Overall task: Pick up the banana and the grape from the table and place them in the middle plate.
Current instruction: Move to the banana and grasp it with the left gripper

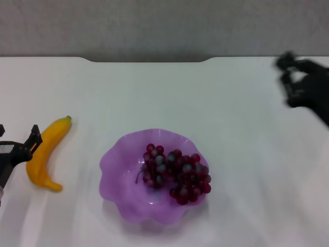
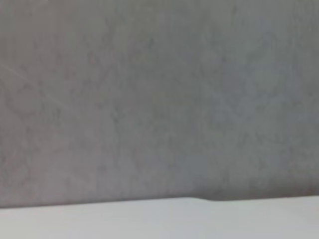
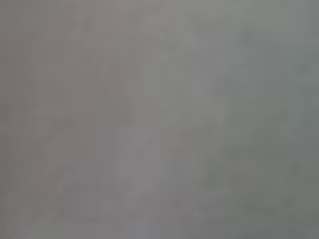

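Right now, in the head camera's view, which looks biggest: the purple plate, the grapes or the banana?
Largest to smallest in the head view:
1. The middle plate, clearly widest.
2. and 3. The grape bunch and the banana: too close to rank; the banana is longer but thinner, the bunch is broader.

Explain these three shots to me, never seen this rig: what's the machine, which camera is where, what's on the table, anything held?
It is a two-armed robot with a gripper on each arm. The head view looks down from its head at a white table. The two wrist views come from cameras on the arms; here they show little more than grey wall, the left one also a strip of table. On the table, the grape already lies in the purple middle plate. The banana lies on the table to the plate's left. The left gripper sits right beside the banana, holding nothing. The right gripper is off at the far right, blurred.
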